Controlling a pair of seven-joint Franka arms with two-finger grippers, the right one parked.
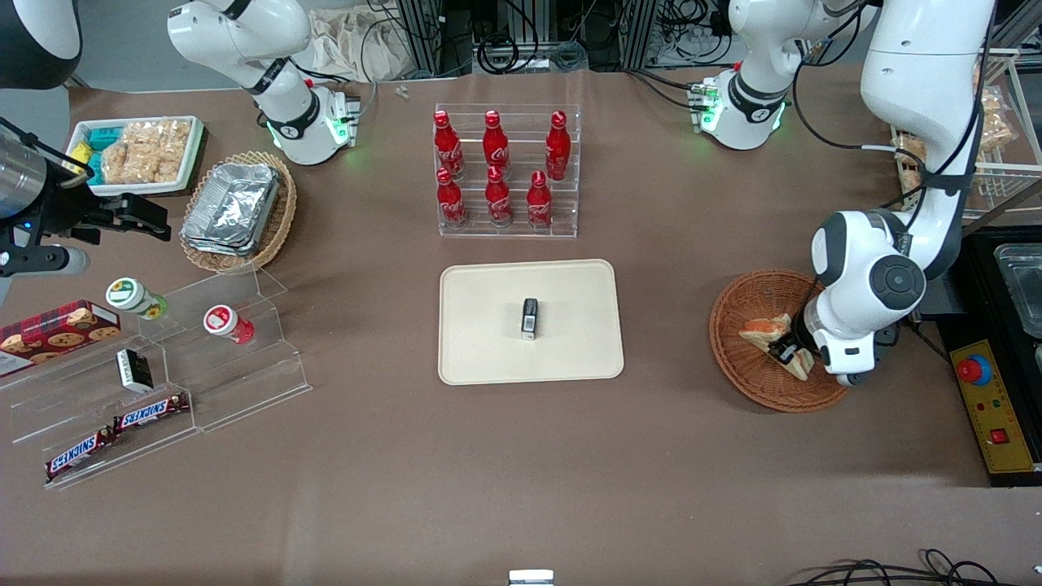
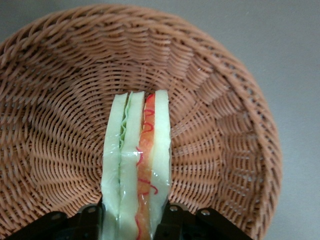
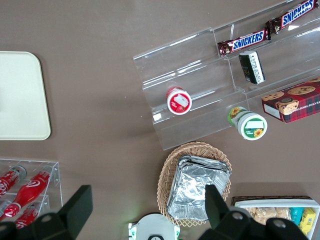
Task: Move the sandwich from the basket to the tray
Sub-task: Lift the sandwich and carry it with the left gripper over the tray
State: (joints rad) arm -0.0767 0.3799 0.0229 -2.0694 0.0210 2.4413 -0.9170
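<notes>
The sandwich [image 2: 137, 150] is a white-bread wedge with green and red-orange filling, standing on edge between the black fingers [image 2: 172, 220] of my left gripper [image 2: 135, 220]. The gripper is shut on the sandwich, with a finger pressed against each bread face. In the front view the gripper [image 1: 785, 352] reaches down into the round reddish-brown basket [image 1: 737, 358] and holds the sandwich [image 1: 765, 329] over the basket's floor. I cannot tell whether the sandwich still touches the wicker [image 2: 60, 100]. The cream tray [image 1: 488, 358] lies at the table's middle, well apart from the basket.
A small dark pack [image 1: 529, 317] stands on the tray. A clear rack of red bottles [image 1: 505, 171] stands farther from the front camera than the tray. A yellow control box with a red button [image 1: 989, 407] lies beside the basket. Acrylic snack shelves [image 1: 203, 366] sit toward the parked arm's end.
</notes>
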